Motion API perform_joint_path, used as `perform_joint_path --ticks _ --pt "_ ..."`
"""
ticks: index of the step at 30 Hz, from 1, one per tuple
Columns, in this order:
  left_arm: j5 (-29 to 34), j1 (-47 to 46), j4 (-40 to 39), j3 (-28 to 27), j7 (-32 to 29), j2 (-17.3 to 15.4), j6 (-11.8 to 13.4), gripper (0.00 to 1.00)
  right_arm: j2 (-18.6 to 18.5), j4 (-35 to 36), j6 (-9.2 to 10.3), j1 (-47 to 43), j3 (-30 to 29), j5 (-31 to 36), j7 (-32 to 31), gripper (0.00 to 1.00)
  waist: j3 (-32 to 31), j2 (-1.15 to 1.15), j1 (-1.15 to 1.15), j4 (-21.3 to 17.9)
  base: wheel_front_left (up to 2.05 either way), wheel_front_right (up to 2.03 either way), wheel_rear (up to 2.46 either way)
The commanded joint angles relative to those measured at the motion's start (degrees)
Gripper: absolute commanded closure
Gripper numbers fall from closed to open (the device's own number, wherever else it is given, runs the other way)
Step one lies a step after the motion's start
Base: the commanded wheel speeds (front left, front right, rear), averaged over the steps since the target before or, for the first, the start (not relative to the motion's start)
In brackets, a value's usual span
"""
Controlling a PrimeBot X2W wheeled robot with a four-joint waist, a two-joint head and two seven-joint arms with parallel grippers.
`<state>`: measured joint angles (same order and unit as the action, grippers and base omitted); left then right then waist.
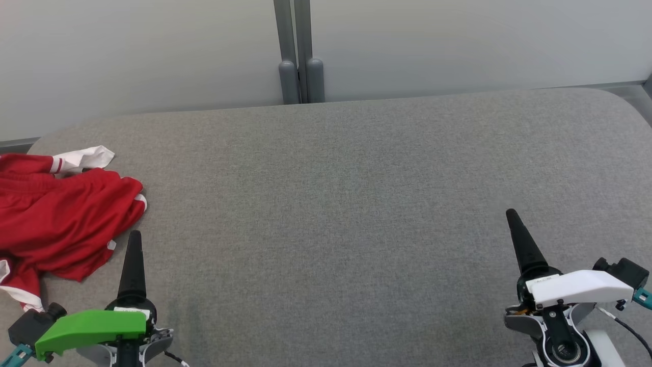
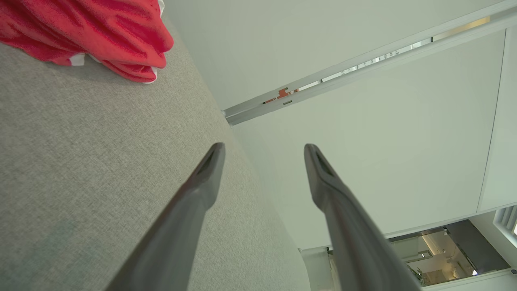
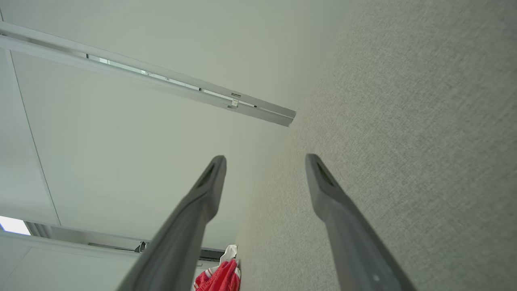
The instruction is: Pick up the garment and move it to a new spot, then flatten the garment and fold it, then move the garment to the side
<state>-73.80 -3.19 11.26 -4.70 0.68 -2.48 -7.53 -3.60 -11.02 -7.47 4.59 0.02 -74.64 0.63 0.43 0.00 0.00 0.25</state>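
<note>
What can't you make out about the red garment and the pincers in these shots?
Red garment: cut off by the head view's left edge; outline and type unclear.
Same garment, right wrist view: tiny, cut off by the bottom edge.
Left pincer and right pincer, head view: one finger hides the other.

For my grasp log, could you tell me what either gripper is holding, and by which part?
Nothing: the left gripper and right gripper are open and empty; the red garment lies apart from both.
</note>
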Motion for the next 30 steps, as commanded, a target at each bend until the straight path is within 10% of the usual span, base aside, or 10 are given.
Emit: perform_joint_path --ticks 1,30 --pt "3.8 -1.0 -1.3 0.0 0.7 -0.2 0.0 0.00 -0.8 1.2 -0.02 1.7 0.8 3.2 0.7 0.00 0.0 0.00 0.00 0.0 0.00 0.00 0.00" --pt "38.2 -0.1 -5.0 3.2 6.2 -0.3 4.0 0.00 -1.7 3.2 -0.02 2.2 5.8 36.3 6.3 0.00 0.2 0.00 0.00 -0.1 0.00 0.00 0.00"
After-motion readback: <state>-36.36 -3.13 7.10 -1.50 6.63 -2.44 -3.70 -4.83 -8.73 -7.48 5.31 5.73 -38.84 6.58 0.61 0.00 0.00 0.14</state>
